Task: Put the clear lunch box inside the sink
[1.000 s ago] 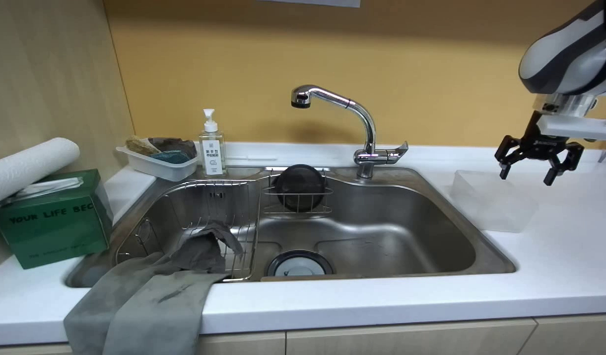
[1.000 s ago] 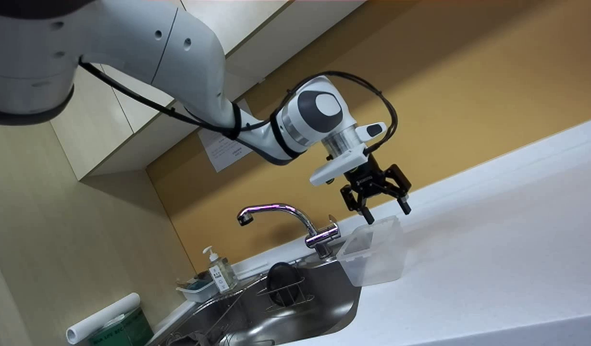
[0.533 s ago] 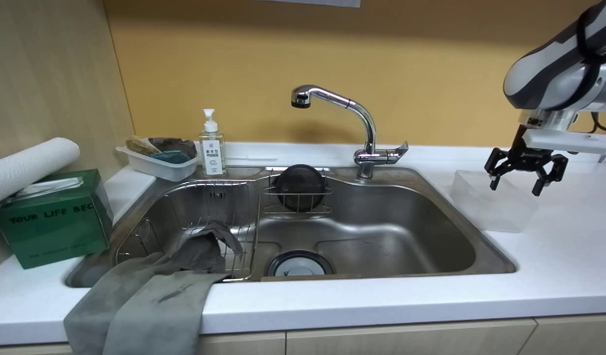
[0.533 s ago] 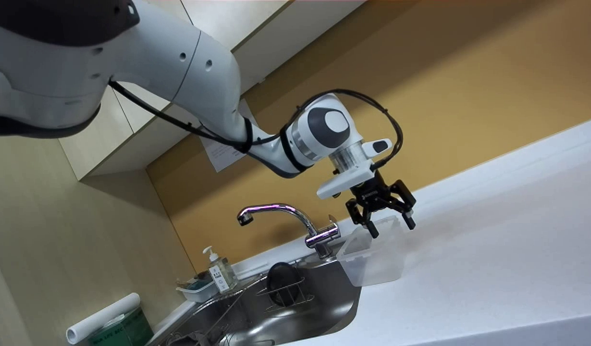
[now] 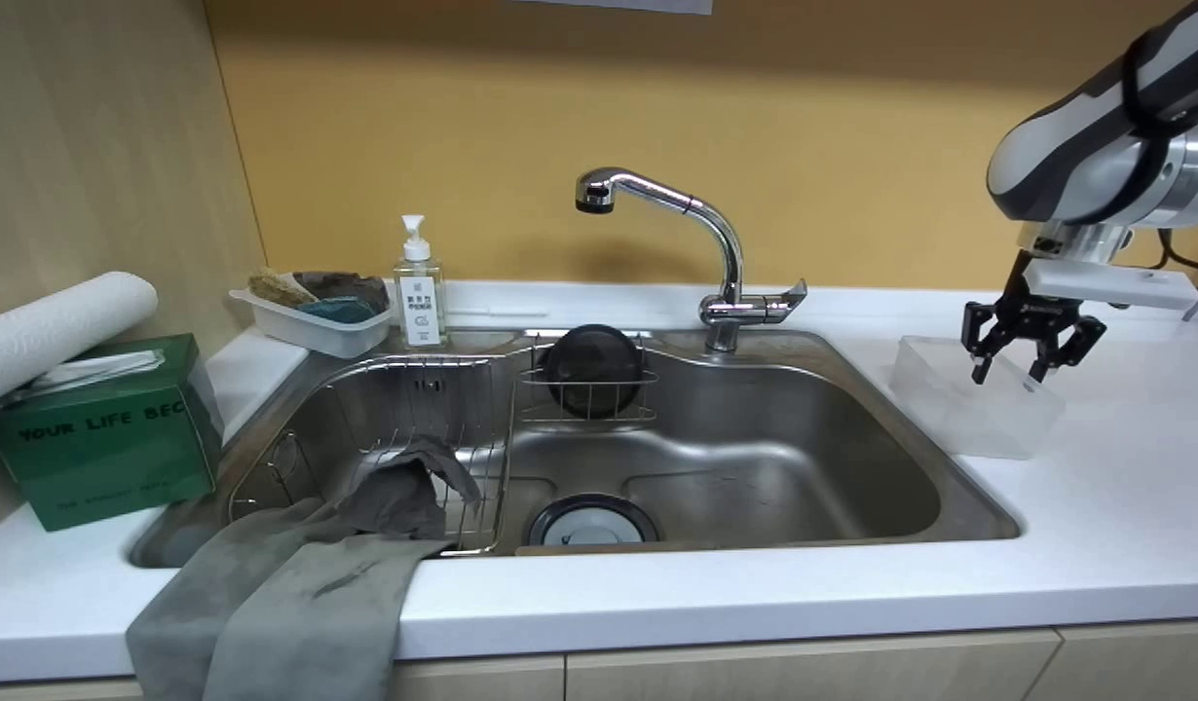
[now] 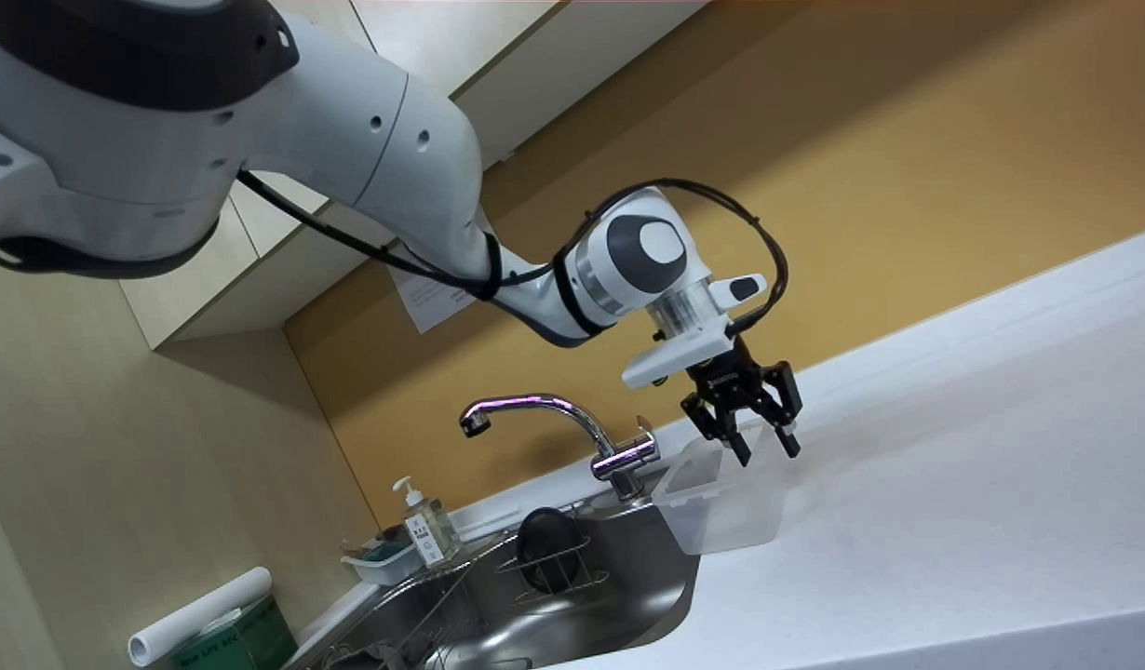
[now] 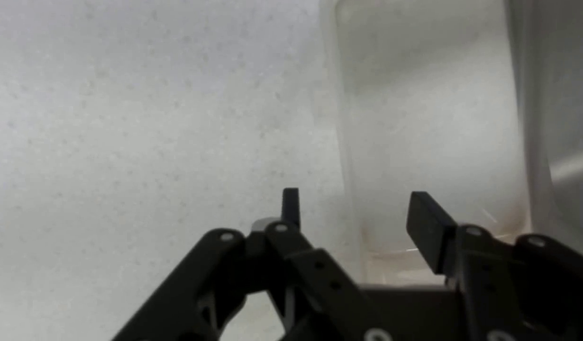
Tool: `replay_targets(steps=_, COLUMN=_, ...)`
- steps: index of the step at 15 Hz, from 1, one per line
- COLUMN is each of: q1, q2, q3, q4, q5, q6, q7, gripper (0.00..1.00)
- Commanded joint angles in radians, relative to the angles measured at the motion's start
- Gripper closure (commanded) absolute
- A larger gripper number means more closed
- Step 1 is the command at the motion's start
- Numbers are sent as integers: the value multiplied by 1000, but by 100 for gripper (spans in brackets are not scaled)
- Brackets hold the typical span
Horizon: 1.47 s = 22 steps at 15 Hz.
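Note:
The clear lunch box [image 5: 969,428] stands on the white counter just right of the sink [image 5: 804,477]. It also shows in an exterior view [image 6: 721,516] and in the wrist view [image 7: 429,118]. My gripper [image 5: 1009,371] is above the box's right side, also seen in an exterior view [image 6: 768,451]. Its fingers are partly open with nothing held. In the wrist view the gripper [image 7: 354,195] has one finger over the box's inside and one beyond its side wall, with that wall between them. I cannot tell whether the fingertips touch the box.
The chrome faucet [image 5: 726,243] rises behind the sink. A black round strainer [image 5: 594,370] sits in a wire rack. A soap bottle [image 5: 421,302], a pale tray [image 5: 336,336] with a sponge, a green box [image 5: 102,438] and grey cloths [image 5: 317,604] are at the left.
My gripper has moved down toward the lunch box, and slightly left in an exterior view. Its fingers have come closer together. The box and sink have not moved.

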Motion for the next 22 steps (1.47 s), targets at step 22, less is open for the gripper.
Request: replay_targets(steps=22, q1=102, q2=-232, q3=104, q4=-145, q5=-10, q6=-91, q7=-88, gripper=97)
